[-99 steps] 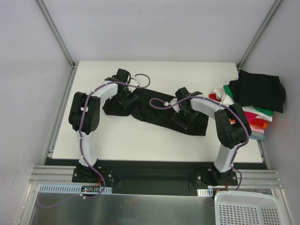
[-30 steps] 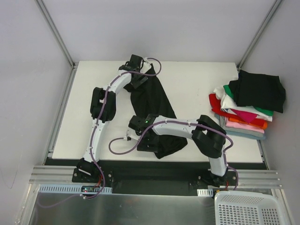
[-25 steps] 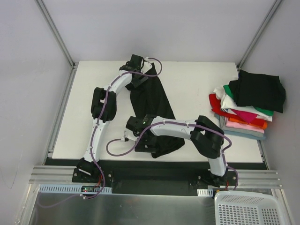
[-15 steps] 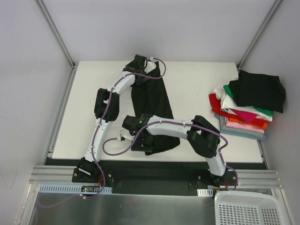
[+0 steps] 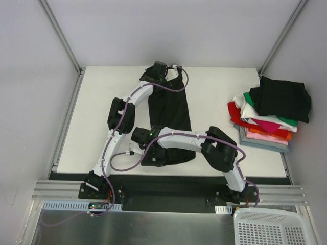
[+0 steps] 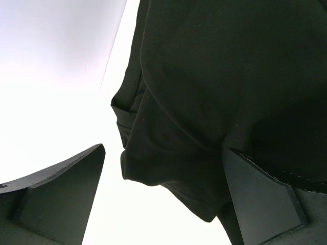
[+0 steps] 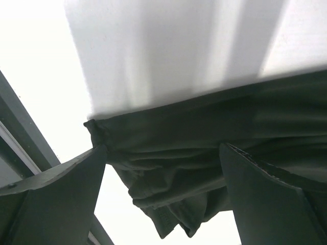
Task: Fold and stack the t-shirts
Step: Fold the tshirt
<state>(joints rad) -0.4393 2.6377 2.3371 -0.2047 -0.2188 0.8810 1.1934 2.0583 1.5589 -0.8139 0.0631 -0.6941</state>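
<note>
A black t-shirt [image 5: 171,115] lies stretched in a long strip on the white table [image 5: 102,102], running from the far edge to the near edge. No lettering shows on it. My left gripper [image 5: 162,73] is at its far end, and in the left wrist view its jaws [image 6: 162,153] stand wide open over a bunched hem of the shirt [image 6: 230,76]. My right gripper [image 5: 152,154] is at the near end, open [image 7: 162,148], with crumpled cloth [image 7: 245,112] between and beyond its fingers. A stack of folded t-shirts [image 5: 265,125] sits at the right, with a black one [image 5: 283,97] on top.
The stack overhangs the table's right edge. A white slotted basket [image 5: 271,227] stands below the table at the bottom right. Metal frame posts rise at the far corners. The right arm's purple cable loops over the table near the front edge [image 5: 120,163].
The shirt has turned from lying left to right to lying far to near. In the last second the left gripper slid right along the far edge and the right gripper drew slightly left.
</note>
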